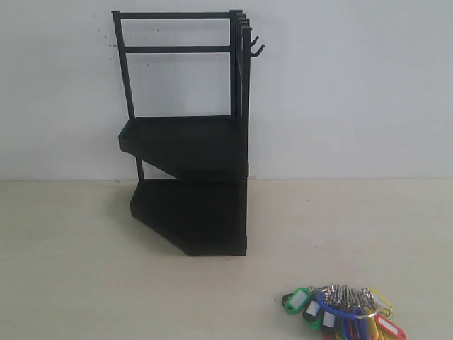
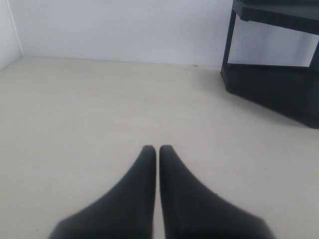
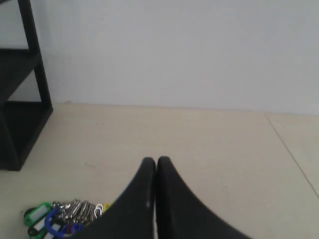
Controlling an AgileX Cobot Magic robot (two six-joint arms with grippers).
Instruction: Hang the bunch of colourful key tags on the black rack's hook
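Note:
The colourful key tag bunch (image 1: pixel 345 312) lies flat on the table at the front right, with green, yellow, red and blue tags on silver rings and a blue loop. The right wrist view shows the key tag bunch (image 3: pixel 62 217) beside my right gripper (image 3: pixel 156 160), which is shut and holds nothing. The black rack (image 1: pixel 190 142) stands upright at the back centre, its small hooks (image 1: pixel 256 47) sticking out at the top right. My left gripper (image 2: pixel 157 148) is shut and empty over bare table, with the rack's base (image 2: pixel 279 89) off to one side. Neither gripper shows in the exterior view.
A white wall (image 1: pixel 354 85) runs behind the rack. The beige table (image 1: pixel 71 269) has a thin seam line (image 3: pixel 294 154) in the right wrist view, and a side wall (image 2: pixel 7 35) closes one edge in the left wrist view.

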